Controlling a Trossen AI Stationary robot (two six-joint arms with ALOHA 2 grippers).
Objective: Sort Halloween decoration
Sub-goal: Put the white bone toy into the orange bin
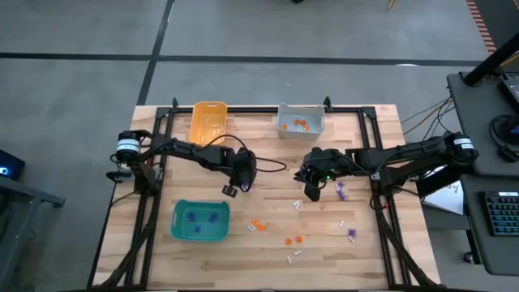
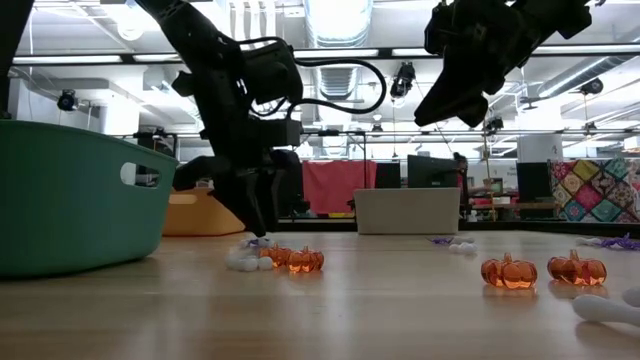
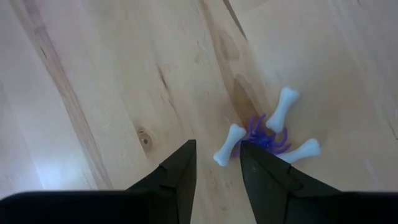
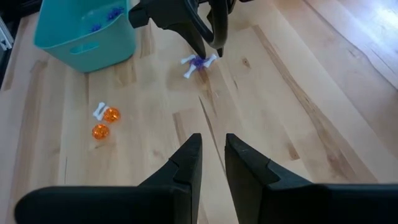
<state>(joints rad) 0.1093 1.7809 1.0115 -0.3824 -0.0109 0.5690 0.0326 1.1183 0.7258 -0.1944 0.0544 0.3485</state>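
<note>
Hovering open left claw [image 3: 217,171] by purple spider [image 3: 266,135] half-hidden among white bones [image 3: 229,144], right claw [image 4: 212,155] parted, empty.

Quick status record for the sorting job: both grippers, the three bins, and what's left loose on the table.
left gripper: open, empty, low over a purple spider tangled with three white bones
right gripper: raised above the table, empty, jaws slightly apart
teal bin: purple pieces inside
grey bin: orange pumpkins inside
orange bin: contents cannot tell
loose on table: orange pumpkins, purple spiders, white bones
</note>
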